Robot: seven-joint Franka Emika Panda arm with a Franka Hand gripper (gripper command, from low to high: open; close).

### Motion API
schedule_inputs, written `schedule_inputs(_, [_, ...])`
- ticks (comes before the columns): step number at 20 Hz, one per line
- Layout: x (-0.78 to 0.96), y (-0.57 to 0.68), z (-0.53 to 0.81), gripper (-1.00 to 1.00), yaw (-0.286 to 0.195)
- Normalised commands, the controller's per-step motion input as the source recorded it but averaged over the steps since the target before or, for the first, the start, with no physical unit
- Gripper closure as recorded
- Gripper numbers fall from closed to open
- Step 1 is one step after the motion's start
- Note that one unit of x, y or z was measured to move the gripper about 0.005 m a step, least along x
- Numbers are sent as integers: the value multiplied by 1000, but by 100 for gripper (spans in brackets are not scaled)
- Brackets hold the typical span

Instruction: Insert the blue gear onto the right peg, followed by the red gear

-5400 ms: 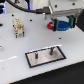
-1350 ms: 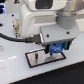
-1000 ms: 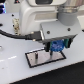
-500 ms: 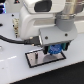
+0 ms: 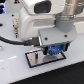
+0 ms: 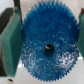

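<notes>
The bench [image 5: 12, 70] is a plain white surface, and on it lies a grey plate [image 5: 35, 60] with a black rim, partly covered by the white Franka arm [image 5: 47, 15] leaning low over it. In the exterior view the blue gear [image 5: 54, 50] shows only as a small blue patch under the hand [image 5: 54, 52], just above the plate, and only one peg can be made out. The wrist view fills with the toothed blue disc and its dark centre hole, clamped edge to edge between the hand's 2 green pads [image 6: 10, 42]; no writing is legible.
</notes>
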Motion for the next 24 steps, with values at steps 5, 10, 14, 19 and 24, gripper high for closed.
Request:
schedule_inputs(5, [33,-120,243,100,0])
schedule_inputs(10, [29,72,192,100,0])
schedule_inputs(14, [57,59,50,100,0])
schedule_inputs(19, [89,5,67,100,0])
schedule_inputs(24, [77,-20,-85,100,0])
